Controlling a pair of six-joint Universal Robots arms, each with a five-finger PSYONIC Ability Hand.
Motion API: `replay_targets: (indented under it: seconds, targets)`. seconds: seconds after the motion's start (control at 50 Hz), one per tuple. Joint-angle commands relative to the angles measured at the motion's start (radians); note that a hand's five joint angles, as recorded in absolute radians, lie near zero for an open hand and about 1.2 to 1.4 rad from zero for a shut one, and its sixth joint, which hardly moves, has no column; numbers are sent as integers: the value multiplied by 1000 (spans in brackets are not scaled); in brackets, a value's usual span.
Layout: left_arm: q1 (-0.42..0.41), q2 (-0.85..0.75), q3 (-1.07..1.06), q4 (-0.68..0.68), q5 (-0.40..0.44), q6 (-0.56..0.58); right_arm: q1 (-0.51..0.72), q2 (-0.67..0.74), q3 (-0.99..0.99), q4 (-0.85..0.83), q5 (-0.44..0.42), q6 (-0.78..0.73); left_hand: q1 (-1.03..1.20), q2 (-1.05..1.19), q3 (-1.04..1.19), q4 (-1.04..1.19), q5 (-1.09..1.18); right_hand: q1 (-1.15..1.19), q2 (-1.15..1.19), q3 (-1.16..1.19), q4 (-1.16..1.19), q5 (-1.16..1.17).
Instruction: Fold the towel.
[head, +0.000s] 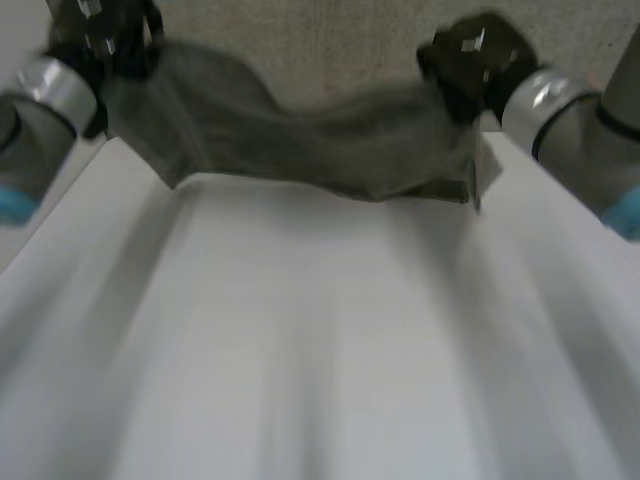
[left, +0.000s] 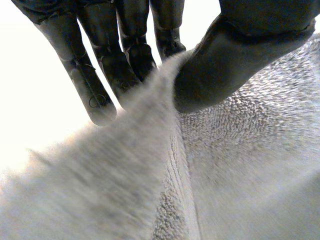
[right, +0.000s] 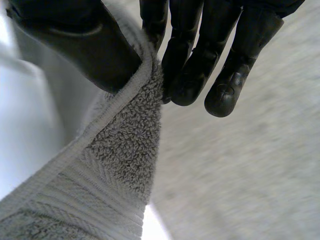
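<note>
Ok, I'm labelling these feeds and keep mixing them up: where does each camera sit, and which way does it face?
Head view: between and behind the arms, looking down at the table; left hand and right hand hold up the towel.
Left wrist view: on the left wrist, looking along the palm; fingers and thumb pinch the towel's edge.
Right wrist view: on the right wrist, likewise; fingers and thumb pinch a hemmed edge.
Shared: all three show the towel.

The towel (head: 300, 140) is grey terry with a flat woven band along its hem. It hangs spread across the far end of the desk (head: 320, 350), one end pinched in the left hand (head: 100, 35), the other in the right hand (head: 475, 58), its middle sagging
</note>
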Motion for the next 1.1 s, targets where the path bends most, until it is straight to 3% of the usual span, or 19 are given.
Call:
replay_targets:
  seconds: [0.02, 0.06, 0.18, 0.28, 0.46, 0.62, 0.78, 0.8, 0.82, 0.86, 1.1]
  targets:
    - [74, 59, -378, 68, 123, 32, -47, -65, 274, 16, -63, -56, 84, 50, 48, 35, 60, 67, 87, 73, 58, 48]
    - [97, 76, -485, 108, 145, 70, -66, -84, 399, 11, -57, -93, 84, 50, 48, 35, 60, 67, 87, 73, 58, 48]
    - [133, 79, -570, 151, 151, 110, -80, -83, 518, -41, -52, -86, 84, 50, 48, 35, 60, 67, 87, 73, 58, 48]
    - [154, 65, -602, 156, 151, 110, -87, -51, 650, -192, -20, -58, 84, 50, 48, 35, 60, -172, -152, -166, -181, -190]
    - [156, 62, -622, 156, 152, 107, -89, -19, 733, -294, 113, 28, 84, 50, 48, 35, 60, -431, -411, -425, -440, -449]
    - [153, 62, -625, 157, 151, 107, -89, -31, 753, -288, 162, 62, 84, 50, 48, 35, 60, -599, -579, -592, -607, -617]
    - [156, 64, -627, 152, 149, 105, -110, -95, 754, -233, 210, 80, 84, 50, 48, 35, 60, -478, -459, -472, -487, -497]
    - [154, 65, -628, 148, 149, 107, -119, -115, 747, -208, 207, 83, 84, 50, 48, 35, 60, -327, -307, -321, -336, -345]
    - [154, 65, -628, 148, 149, 107, -120, -115, 746, -208, 207, 83, 84, 50, 48, 35, 60, -326, -306, -320, -335, -344]
    - [153, 77, -639, 145, 149, 108, -133, -155, 734, -170, 187, 82, 84, 50, 48, 35, 60, 65, 85, 71, 56, 46]
    - [151, 226, -667, 126, 177, 105, -163, -302, 641, -12, 66, 68, 84, 50, 48, 35, 60, 67, 87, 73, 58, 48]
